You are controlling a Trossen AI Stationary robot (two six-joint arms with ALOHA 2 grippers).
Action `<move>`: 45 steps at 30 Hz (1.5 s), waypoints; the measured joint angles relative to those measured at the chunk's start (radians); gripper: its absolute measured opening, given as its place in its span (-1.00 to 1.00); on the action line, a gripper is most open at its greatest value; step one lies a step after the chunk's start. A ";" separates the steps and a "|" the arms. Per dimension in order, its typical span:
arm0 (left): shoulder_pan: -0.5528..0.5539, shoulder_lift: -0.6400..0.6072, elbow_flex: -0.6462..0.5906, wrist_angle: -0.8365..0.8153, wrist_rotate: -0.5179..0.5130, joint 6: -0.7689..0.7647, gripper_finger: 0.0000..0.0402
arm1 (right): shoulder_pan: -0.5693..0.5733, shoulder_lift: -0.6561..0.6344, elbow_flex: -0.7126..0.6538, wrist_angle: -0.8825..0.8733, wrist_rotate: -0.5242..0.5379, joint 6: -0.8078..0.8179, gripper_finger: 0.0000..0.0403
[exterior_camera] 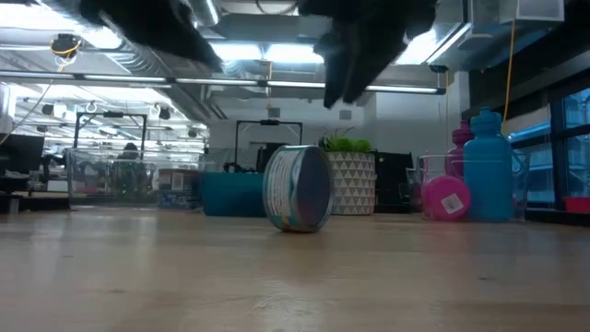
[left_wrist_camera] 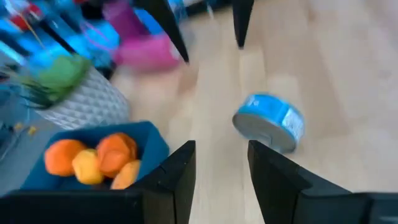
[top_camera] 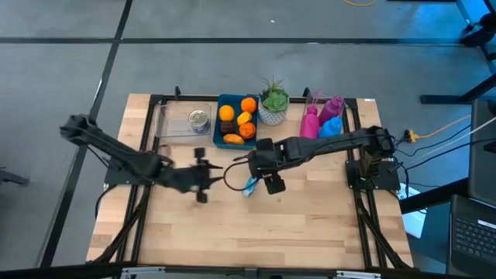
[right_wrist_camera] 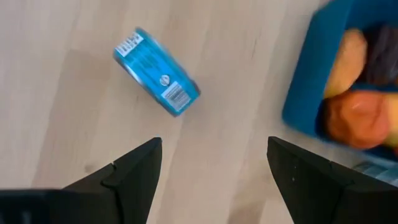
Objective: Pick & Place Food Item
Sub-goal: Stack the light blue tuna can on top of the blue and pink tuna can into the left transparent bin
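High view shows you the right tool with its fingers spread wide and holding nothing, above the small round blue-labelled tin can, which lies on its side on the light wooden table just beside this tool. The left tool, a little apart from the can, is partly released and also empty. The blue plastic tray of oranges stands behind both tools.

A potted plant in a white patterned pot stands beyond the right gripper, at the far edge of the wooden table. Farther from that gripper, along the same edge, stand a pink bottle and a blue bottle (touching, it seems). A yellow cable lies off the table.
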 joint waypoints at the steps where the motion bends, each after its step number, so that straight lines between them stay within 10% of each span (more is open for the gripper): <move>1: -0.027 -0.052 -0.026 0.006 -0.027 -0.008 -0.31 | 0.000 0.000 0.017 -0.008 -0.009 -0.023 0.43; 12: -0.114 -0.359 -0.268 0.127 -0.040 -0.088 -0.31 | 0.019 0.065 0.041 -0.023 -0.062 -0.154 0.43; 33: -0.041 -0.215 -0.266 0.298 -0.023 0.044 -0.31 | 0.031 0.072 0.163 -0.071 -0.001 -0.079 0.42; 40: 0.023 -0.044 -0.119 0.269 0.039 0.609 -0.28 | 0.044 -0.068 0.269 -0.340 0.071 0.218 0.35; 45: 0.099 0.074 0.174 0.039 0.050 0.523 -0.13 | 0.079 -0.184 0.269 -0.409 0.105 0.419 0.33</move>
